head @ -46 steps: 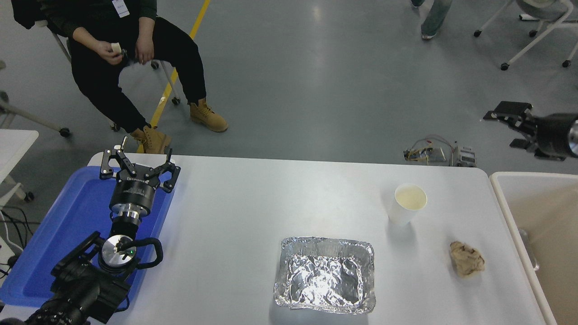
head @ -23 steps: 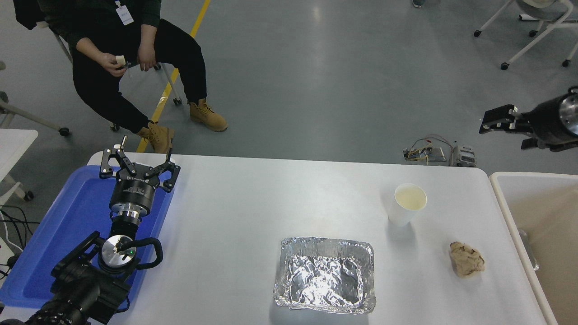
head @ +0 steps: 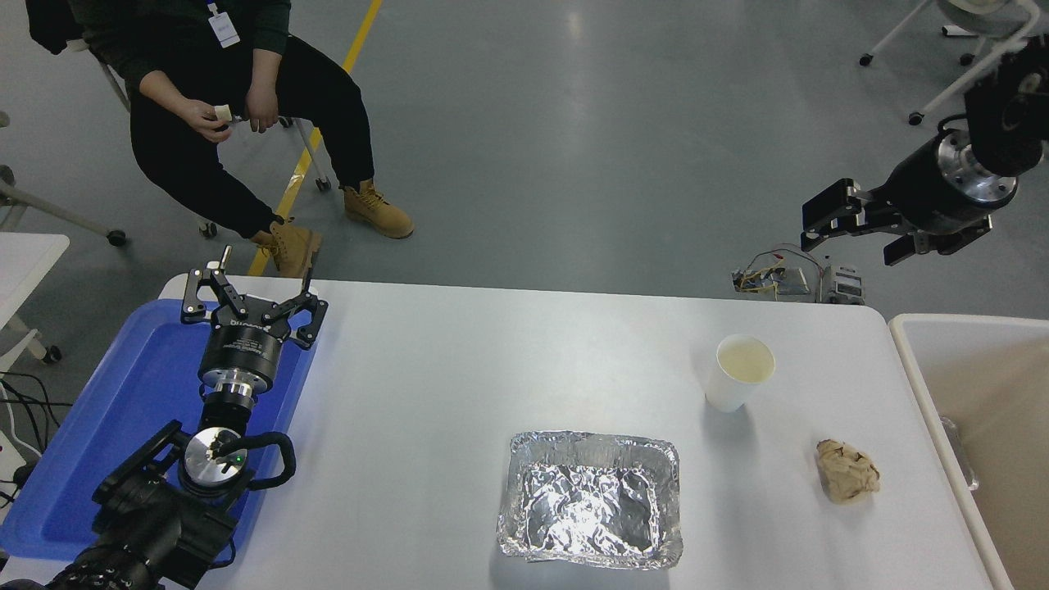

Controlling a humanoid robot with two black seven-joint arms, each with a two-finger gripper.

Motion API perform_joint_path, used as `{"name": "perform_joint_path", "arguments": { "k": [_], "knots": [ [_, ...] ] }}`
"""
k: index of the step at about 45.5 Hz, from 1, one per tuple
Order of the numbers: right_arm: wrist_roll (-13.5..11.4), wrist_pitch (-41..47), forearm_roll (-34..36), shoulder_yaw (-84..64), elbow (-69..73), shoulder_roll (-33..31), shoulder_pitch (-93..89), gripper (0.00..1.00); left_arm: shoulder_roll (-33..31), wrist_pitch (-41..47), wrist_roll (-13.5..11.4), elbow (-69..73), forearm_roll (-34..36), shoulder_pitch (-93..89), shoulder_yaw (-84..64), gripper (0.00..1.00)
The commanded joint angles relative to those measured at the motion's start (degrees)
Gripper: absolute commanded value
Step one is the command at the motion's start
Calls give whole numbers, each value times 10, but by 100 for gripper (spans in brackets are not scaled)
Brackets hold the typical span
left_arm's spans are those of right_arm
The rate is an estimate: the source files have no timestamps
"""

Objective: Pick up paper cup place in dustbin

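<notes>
One paper cup [head: 741,372] is stood upright on the white surface [head: 426,393], just left of the dustbin [head: 910,360]. The right end effector [head: 811,227] is held beyond the cup, spread open, nothing gripped.

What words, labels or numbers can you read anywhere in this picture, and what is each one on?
None can be read.
Left pincer: a line of pale print on its black body, too small and blurred to read.
Person's badge: print too small to make out.
Cup, foil tray, paper ball, blue tray, dustbin and right pincer: no print visible.
</notes>
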Motion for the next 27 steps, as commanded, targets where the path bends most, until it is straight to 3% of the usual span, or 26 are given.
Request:
{"name": "perform_joint_path", "arguments": {
  "k": [1, 27],
  "knots": [
    [0, 13, -3, 2, 72, 7, 37, 100, 0, 0, 0, 0, 0, 0, 0, 100],
    [1, 13, -35, 7, 88, 7, 68, 100, 0, 0, 0, 0, 0, 0, 0, 100]
  ]
}}
